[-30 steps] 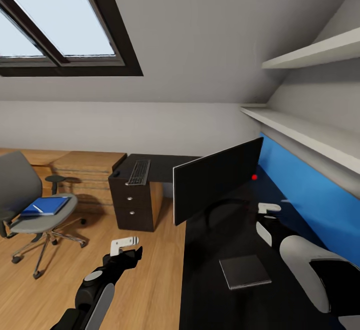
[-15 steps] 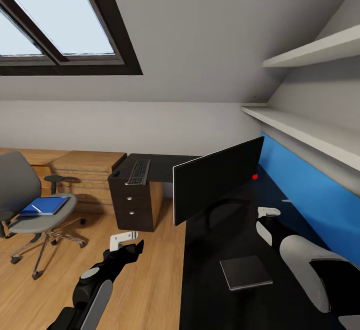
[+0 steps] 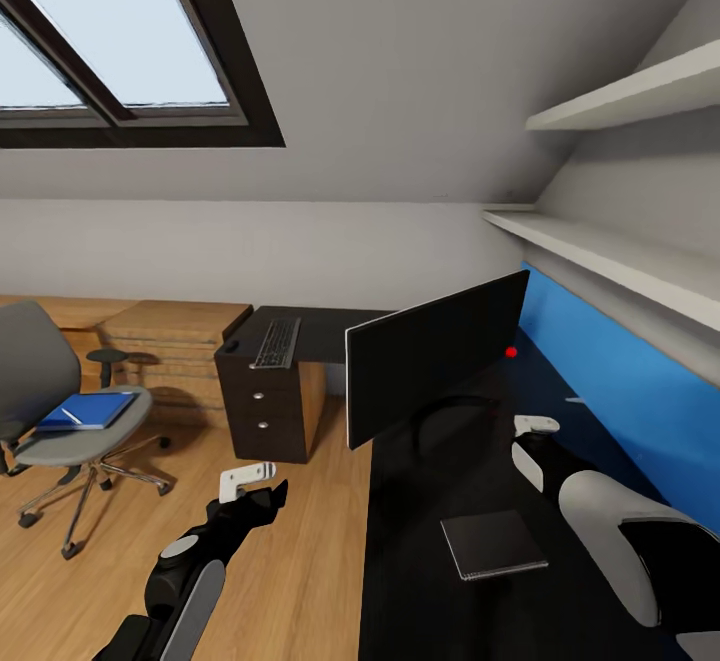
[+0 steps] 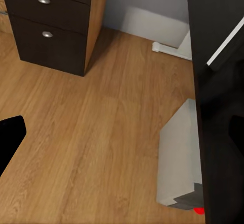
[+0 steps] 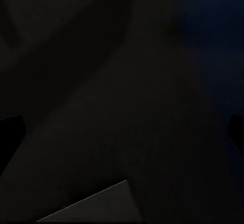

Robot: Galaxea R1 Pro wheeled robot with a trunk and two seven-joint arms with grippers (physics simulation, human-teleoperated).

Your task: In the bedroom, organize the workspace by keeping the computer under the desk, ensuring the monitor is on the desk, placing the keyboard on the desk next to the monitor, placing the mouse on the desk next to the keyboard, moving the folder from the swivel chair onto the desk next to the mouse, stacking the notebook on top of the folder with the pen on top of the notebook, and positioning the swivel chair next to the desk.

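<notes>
The swivel chair (image 3: 60, 411) is sitting well left of the desk (image 3: 480, 501), carrying a blue folder (image 3: 88, 410). The left gripper (image 3: 250, 484) is hanging over the floor beside the desk, holding nothing; I cannot tell how wide it is parted. The right gripper (image 3: 537, 425) is hovering over the desk in front of the monitor (image 3: 435, 356); its spread is unclear too.

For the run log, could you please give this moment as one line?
left gripper: over floor, empty | folder: on swivel chair | keyboard: on desk
</notes>
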